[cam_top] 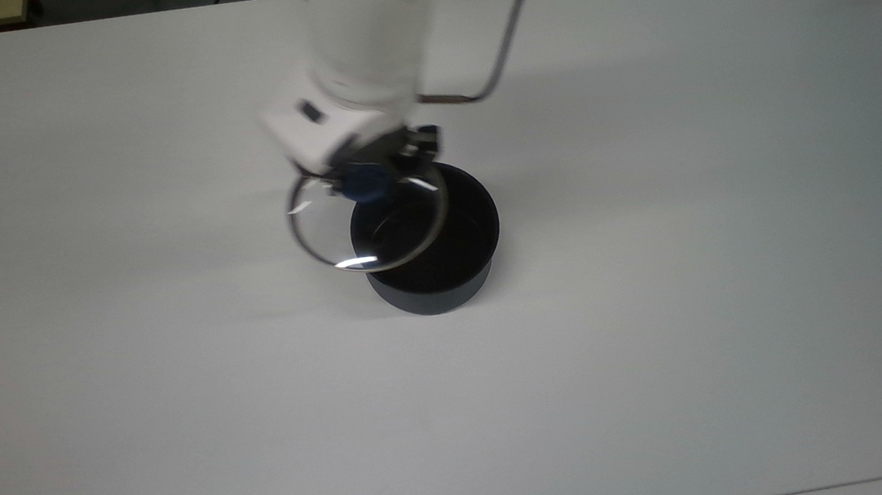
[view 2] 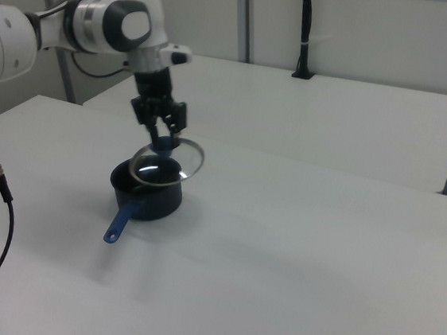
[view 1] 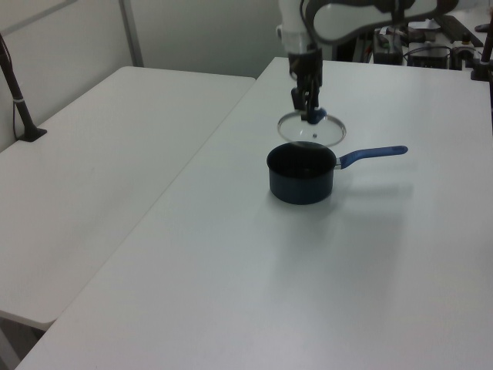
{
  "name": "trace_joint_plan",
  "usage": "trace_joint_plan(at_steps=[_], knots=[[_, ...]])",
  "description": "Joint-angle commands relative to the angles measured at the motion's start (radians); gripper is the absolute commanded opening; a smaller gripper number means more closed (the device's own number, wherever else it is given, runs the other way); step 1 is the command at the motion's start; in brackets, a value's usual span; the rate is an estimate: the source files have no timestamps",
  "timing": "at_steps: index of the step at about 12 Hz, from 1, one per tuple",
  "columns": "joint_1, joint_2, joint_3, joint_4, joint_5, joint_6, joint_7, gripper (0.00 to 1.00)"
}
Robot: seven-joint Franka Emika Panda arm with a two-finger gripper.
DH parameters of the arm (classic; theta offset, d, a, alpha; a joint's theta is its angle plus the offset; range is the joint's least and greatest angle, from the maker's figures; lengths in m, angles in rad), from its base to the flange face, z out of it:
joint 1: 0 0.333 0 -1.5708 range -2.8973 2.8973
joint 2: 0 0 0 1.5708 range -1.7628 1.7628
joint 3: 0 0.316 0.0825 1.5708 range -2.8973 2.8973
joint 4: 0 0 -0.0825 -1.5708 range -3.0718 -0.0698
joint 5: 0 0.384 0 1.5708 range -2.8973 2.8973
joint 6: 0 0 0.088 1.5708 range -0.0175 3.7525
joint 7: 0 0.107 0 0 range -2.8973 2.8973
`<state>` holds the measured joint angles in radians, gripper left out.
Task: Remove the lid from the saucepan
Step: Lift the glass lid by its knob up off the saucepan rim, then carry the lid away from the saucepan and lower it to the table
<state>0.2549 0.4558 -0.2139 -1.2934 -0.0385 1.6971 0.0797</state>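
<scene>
Hand point(view 1: 309, 114) clamped on blue knob point(cam_top: 363, 182) of lid point(view 1: 311, 129). Lid in air, clear of saucepan point(view 1: 301, 175), offset toward top view's left. Saucepan open on white worktop point(cam_top: 659, 298), handle point(view 1: 372, 155) pointing to left view's right.

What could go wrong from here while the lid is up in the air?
1. The end effector holds the lid only by its small blue knob, so the glass disc could swing or slip during a fast move.
2. In the top view the lid overlaps the saucepan rim; lowering it now might clip that rim.
3. The table is hard, so a drop could crack the glass.
</scene>
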Motion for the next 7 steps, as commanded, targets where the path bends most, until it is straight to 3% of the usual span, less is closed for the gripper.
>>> trace_joint_plan(at_steps=[1,4,7], knots=[[-0.095,-0.103,-0.01,-0.107,0.003,-0.019,-0.148,0.3],[-0.231,-0.115,-0.007,-0.197,-0.003,0.013,-0.285,0.29],[-0.316,-0.111,-0.007,-0.323,-0.009,0.18,-0.33,0.29]])
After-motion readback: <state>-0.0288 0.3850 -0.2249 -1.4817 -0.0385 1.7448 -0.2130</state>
